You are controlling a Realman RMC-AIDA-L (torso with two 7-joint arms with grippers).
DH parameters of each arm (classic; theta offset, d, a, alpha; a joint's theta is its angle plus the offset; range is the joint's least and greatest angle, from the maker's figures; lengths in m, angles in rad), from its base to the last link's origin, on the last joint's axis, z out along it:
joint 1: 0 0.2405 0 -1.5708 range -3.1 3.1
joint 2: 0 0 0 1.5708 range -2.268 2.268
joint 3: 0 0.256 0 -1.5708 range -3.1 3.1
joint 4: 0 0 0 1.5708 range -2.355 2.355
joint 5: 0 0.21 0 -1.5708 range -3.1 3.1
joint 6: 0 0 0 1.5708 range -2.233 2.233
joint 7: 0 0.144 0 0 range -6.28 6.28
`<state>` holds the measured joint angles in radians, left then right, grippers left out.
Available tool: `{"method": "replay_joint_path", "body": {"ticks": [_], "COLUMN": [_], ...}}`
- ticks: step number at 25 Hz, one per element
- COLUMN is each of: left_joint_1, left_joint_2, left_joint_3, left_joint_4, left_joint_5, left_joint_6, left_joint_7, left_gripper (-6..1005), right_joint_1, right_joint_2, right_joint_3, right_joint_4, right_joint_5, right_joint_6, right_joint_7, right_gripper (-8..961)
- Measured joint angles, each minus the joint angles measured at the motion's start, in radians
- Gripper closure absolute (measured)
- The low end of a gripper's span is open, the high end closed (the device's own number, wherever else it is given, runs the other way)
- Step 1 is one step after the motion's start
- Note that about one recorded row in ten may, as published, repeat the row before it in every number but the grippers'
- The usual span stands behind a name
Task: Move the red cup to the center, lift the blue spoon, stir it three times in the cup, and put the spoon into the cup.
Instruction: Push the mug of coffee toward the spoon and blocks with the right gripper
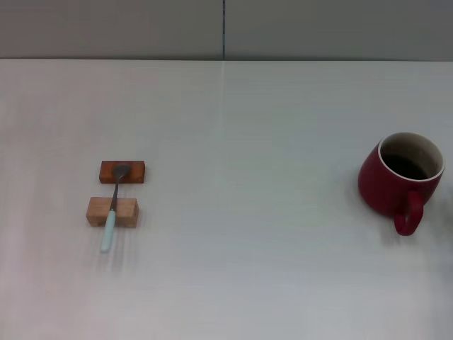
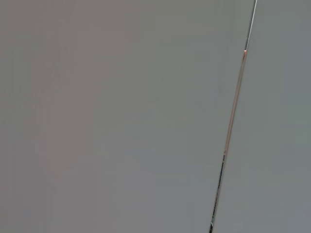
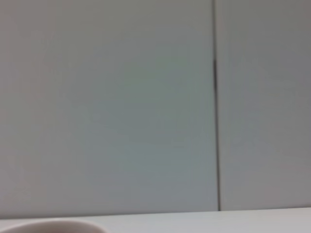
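The red cup [image 1: 396, 180] stands upright at the right side of the white table, its loop handle turned toward the front edge and its pale rim [image 3: 48, 225] just showing in the right wrist view. On the left side lies the blue spoon [image 1: 112, 212], its dark bowl resting on a dark wooden block [image 1: 122, 172] and its light-blue handle laid over a pale wooden block [image 1: 112, 212]. Neither gripper appears in any view.
The white table [image 1: 248, 177] runs back to a grey wall with a vertical seam [image 1: 224, 28]. The left wrist view holds only that grey wall and its seam [image 2: 233, 116].
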<state>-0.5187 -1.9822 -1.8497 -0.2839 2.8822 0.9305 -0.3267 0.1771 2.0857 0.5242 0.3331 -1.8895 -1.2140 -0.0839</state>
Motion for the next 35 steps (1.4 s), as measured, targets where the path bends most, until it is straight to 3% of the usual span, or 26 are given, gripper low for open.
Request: {"method": "replay_joint_path", "body": {"ticks": [7,35], "left_joint_1": [-0.003,-0.022], "left_joint_2": [0.0,0.001], "left_joint_3": [-0.003,-0.051], "left_joint_4": [0.0,0.01], "left_joint_5": [0.0,0.003], "left_joint_6": [0.001,-0.007], "left_joint_7": [0.0,0.0], "left_gripper": [158,174], "right_joint_1": [0.031,0.173], "right_joint_2": [-0.001,-0.006], "right_joint_3": [-0.038,-0.179], "right_joint_4": [-0.003,-0.017], "right_joint_5": [-0.001,-0.029], "right_joint_6": [0.058,0.158], "right_joint_7": [-0.1,-0.128], "right_gripper": [902,908]}}
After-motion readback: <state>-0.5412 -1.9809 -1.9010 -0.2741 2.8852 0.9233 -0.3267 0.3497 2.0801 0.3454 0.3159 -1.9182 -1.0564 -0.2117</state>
